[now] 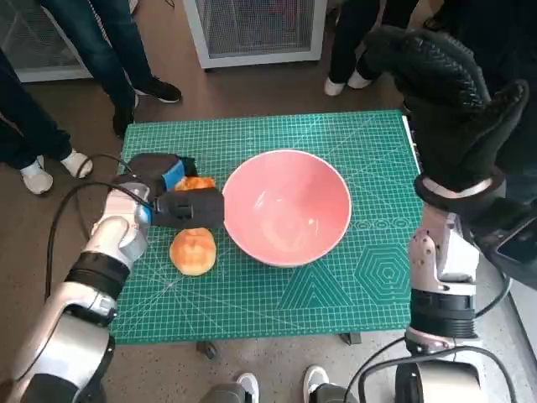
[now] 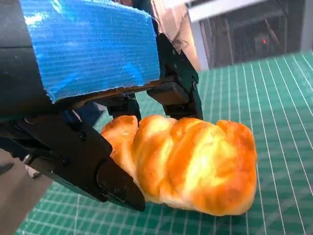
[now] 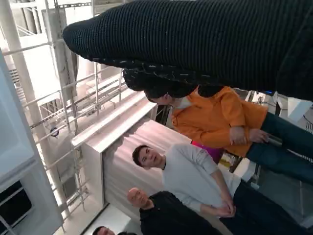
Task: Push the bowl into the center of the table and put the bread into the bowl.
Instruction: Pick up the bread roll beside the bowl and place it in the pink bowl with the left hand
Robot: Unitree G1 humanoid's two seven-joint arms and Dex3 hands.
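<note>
Under the left hand (image 1: 172,195), bread (image 2: 190,164) between its fingers, beside bowl (image 1: 286,206)

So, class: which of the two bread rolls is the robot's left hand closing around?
The farther bread roll, under the left hand; the nearer roll lies untouched.

Head view looks steeply down; wrist views sit close behind hands.
</note>
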